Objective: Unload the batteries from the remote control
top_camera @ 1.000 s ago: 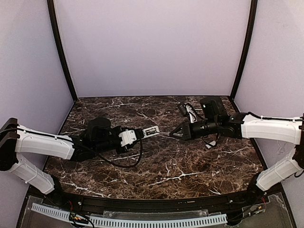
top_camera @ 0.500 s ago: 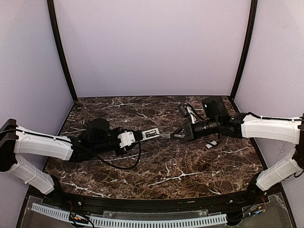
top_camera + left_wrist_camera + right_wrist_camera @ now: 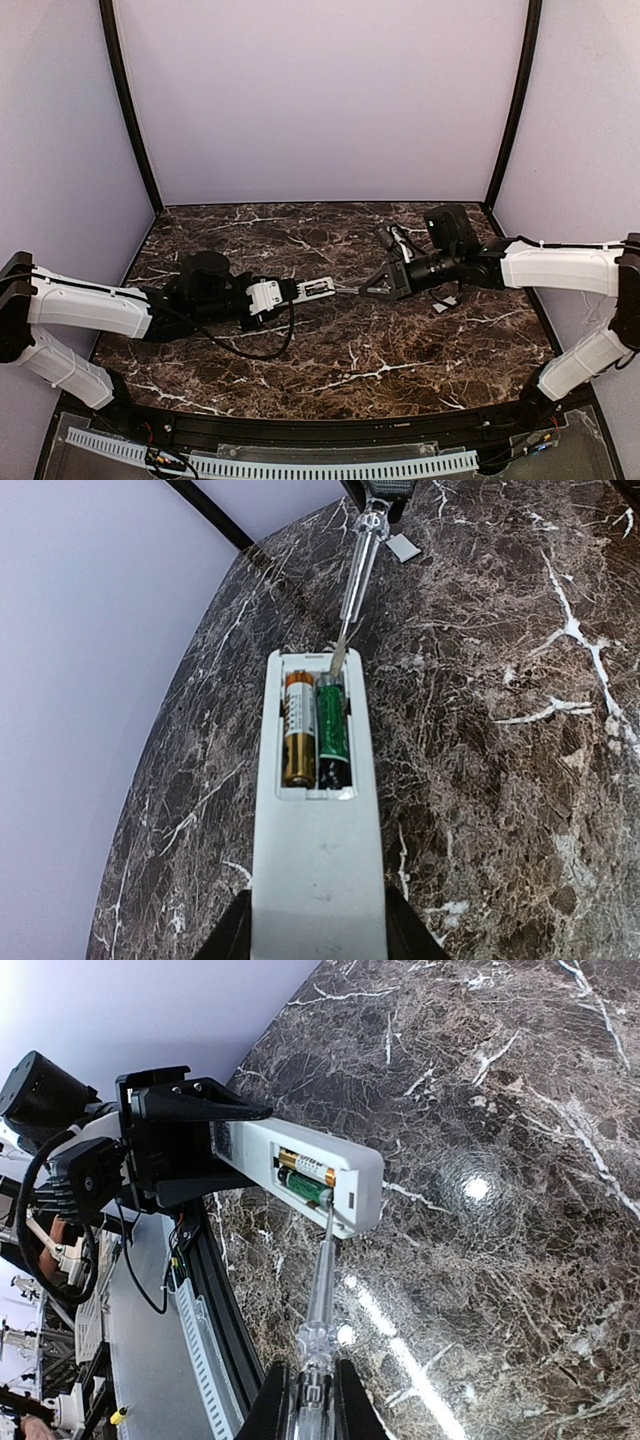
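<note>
Left end effector point(image 3: 318, 935) grips remote control point(image 3: 318, 850); right end effector point(image 3: 308, 1400) clamps screwdriver point(image 3: 320, 1290) at battery point(image 3: 305, 1192).

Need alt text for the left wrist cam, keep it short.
An open-backed remote control held in the left end effector, with a gold battery and a green battery side by side in its compartment. A clear-handled tool reaches in from the far side, its metal tip at the green battery's far end.

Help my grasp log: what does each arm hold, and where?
Left end effector: the remote control, by its closed end. Right end effector: a screwdriver, by its clear handle.
</note>
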`<state>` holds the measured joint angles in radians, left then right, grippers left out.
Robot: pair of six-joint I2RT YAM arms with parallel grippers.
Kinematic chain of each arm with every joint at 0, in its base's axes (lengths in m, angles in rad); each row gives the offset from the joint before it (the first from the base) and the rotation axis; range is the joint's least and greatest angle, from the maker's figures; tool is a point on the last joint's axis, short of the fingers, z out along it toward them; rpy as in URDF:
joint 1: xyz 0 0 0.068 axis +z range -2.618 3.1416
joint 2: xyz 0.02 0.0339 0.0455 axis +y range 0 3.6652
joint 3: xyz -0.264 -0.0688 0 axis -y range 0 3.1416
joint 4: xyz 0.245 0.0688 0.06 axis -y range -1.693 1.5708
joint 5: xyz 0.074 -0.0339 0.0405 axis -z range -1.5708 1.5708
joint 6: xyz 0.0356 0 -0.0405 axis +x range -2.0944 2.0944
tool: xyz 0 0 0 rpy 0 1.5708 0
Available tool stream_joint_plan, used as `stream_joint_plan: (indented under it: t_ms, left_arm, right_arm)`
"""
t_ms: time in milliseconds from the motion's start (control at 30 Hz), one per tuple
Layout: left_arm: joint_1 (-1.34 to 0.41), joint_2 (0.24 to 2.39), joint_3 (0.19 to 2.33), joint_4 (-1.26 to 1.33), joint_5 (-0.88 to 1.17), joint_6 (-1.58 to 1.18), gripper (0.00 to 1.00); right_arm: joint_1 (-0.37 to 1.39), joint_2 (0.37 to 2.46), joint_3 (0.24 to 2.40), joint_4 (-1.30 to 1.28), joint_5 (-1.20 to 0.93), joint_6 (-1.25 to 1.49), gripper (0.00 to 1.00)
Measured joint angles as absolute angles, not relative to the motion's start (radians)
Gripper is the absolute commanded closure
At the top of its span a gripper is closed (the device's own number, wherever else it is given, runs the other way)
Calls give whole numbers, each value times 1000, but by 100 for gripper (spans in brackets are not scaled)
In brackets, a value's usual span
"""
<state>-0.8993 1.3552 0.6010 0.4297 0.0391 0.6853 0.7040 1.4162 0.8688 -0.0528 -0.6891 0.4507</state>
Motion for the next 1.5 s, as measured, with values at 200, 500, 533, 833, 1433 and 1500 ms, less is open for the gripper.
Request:
stream_joint_plan:
  t_ms: [200, 500, 533, 833, 1433, 1500]
  left_arm:
    - [-899, 1355, 601, 408, 51, 684, 100]
    - [-898, 1357, 601, 366, 48, 698, 100]
    - [-898, 1360, 601, 363, 46, 701, 100]
    - [-898, 1393, 601, 351, 45, 715, 100]
    - [-921, 1520, 620, 423, 102, 721, 100]
    - [-929, 1520, 632, 457, 122, 721, 100]
  right_arm:
    - [692, 1439, 863, -45, -731, 442, 100]
    - [683, 1497, 860, -8, -781, 435, 100]
    - [682, 1506, 860, -4, -787, 435, 100]
    - [678, 1551, 853, 17, -807, 435, 100]
    - [715, 1602, 852, 181, -975, 428, 100]
    - [726, 1602, 852, 210, -1005, 428, 100]
